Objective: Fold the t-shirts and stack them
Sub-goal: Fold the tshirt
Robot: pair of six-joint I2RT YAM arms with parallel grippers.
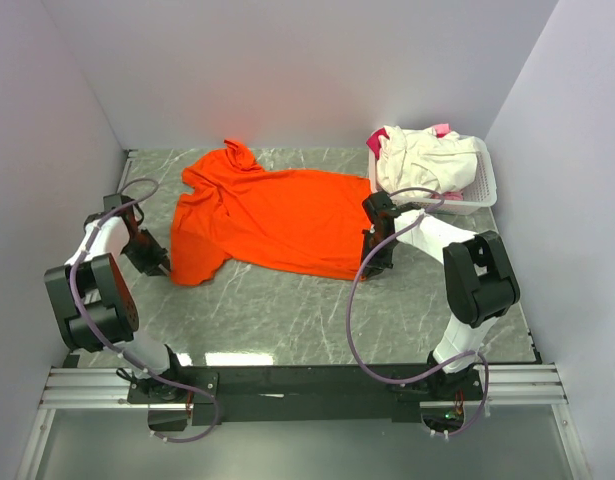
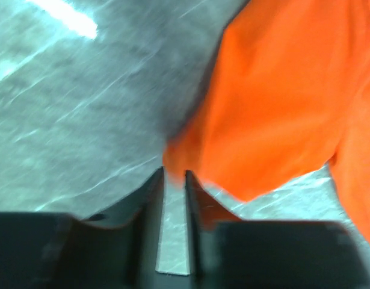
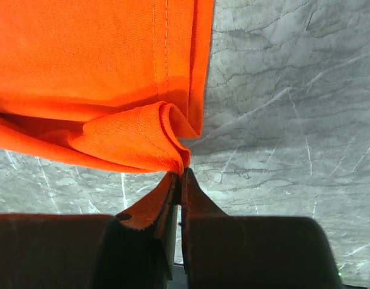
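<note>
The orange shirt (image 1: 277, 215) is matt knit cloth with a stitched hem; the cream shirt (image 1: 422, 160) is soft, crumpled cloth. The table (image 1: 287, 310) is grey, marble-look, smooth and glossy. The basket (image 1: 482, 185) is white plastic. The fingers (image 3: 200, 208) look like matt black plastic, and the rail (image 1: 87, 388) like bare metal.

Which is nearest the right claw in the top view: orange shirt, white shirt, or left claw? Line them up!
1. Orange shirt: its hem is pinched in the right claw.
2. White shirt: farther back, in the basket at the back right.
3. Left claw: far across, at the shirt's left corner.
</note>
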